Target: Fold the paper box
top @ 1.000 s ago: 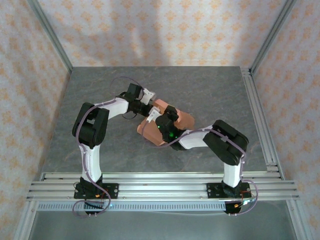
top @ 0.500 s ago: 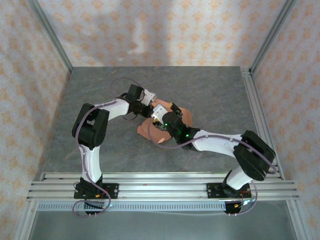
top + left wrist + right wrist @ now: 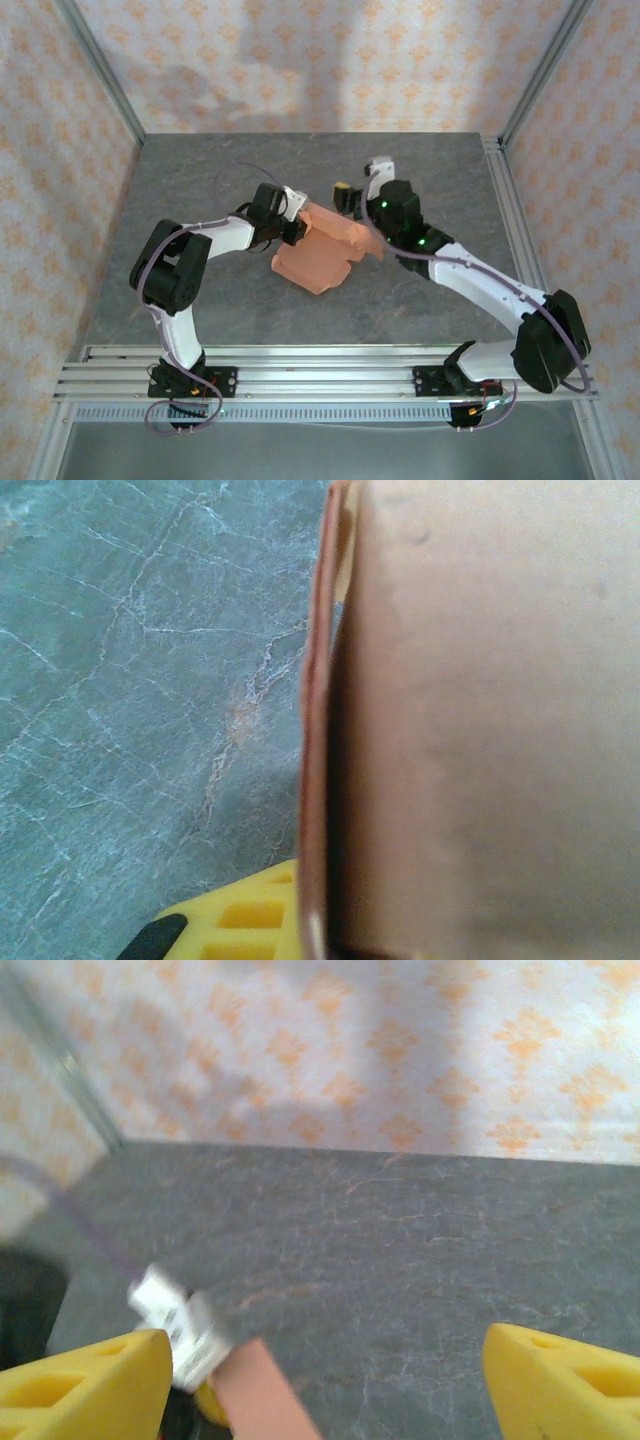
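Paper box lying mid-bench, judged part-folded: panels raised, form not closed. Upright flap at far-left edge clenched in left pincer. Right pincer poised near far edge, fingers spread, nothing grasped. Remaining flaps judged unfolded.

The paper box is salmon-orange. The table is grey, marbled with pale veins. The walls are cream with a repeating orange floral motif. The right gripper has bright yellow fingers; the left arm and right arm are white with black joints.
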Tool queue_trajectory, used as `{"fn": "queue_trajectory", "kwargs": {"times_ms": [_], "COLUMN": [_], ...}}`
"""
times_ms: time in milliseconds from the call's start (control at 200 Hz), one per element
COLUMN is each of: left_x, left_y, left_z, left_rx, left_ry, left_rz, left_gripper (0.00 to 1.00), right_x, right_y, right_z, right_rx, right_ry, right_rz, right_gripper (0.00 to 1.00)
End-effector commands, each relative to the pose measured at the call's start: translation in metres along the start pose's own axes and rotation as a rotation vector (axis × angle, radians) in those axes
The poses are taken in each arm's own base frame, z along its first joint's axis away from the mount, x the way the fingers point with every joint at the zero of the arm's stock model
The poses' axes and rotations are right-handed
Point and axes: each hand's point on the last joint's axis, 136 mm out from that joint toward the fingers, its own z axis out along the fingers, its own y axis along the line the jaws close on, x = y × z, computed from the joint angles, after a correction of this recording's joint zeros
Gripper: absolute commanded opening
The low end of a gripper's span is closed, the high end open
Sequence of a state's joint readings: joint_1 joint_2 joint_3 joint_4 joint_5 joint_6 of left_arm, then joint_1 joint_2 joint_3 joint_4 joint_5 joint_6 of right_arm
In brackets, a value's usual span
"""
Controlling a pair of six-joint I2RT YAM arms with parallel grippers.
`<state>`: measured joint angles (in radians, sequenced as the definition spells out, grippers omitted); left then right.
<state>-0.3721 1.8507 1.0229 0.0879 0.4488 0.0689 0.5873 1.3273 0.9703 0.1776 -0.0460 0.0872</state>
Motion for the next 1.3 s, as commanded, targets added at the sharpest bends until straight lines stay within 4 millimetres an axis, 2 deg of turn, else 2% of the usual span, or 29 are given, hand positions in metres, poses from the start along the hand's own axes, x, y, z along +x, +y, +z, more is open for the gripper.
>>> {"fn": "queue_trajectory", "kwargs": {"times_ms": [0,100,195,445,636,791,1041,1296], "left_x": [-0.025,-0.018,-0.01,0.01,0.013,0.013,0.014,0.006], "left_y": [0.002,-0.005,-0.014,-0.026,-0.029,-0.027,-0.026,-0.027], "left_z": [-0.012,-0.01,-0.008,-0.004,0.004,0.01,0.015,0.013], "left_rx": [-0.087,-0.11,-0.098,-0.064,-0.046,-0.048,-0.051,-0.043], "left_ry": [-0.138,-0.132,-0.136,-0.131,-0.118,-0.11,-0.116,-0.159], "left_rz": [0.051,0.082,0.076,0.053,0.037,0.033,0.016,-0.012], "left_gripper": [0.11,0.11,0.11,0.12,0.14,0.14,0.16,0.24], "right_x": [0.019,0.039,0.059,0.094,0.127,0.151,0.189,0.206], "right_y": [-0.011,-0.017,-0.006,0.004,0.008,0.008,-0.005,-0.02], "right_z": [0.018,0.039,0.051,0.069,0.08,0.083,0.081,0.075], "right_rx": [-0.044,-0.053,-0.129,-0.233,-0.302,-0.329,-0.275,-0.201], "right_ry": [0.154,0.32,0.436,0.541,0.606,0.664,0.759,0.806], "right_rz": [0.313,0.391,0.357,0.361,0.354,0.355,0.334,0.286], "right_gripper": [0.78,0.77,0.77,0.73,0.7,0.7,0.64,0.6]}}
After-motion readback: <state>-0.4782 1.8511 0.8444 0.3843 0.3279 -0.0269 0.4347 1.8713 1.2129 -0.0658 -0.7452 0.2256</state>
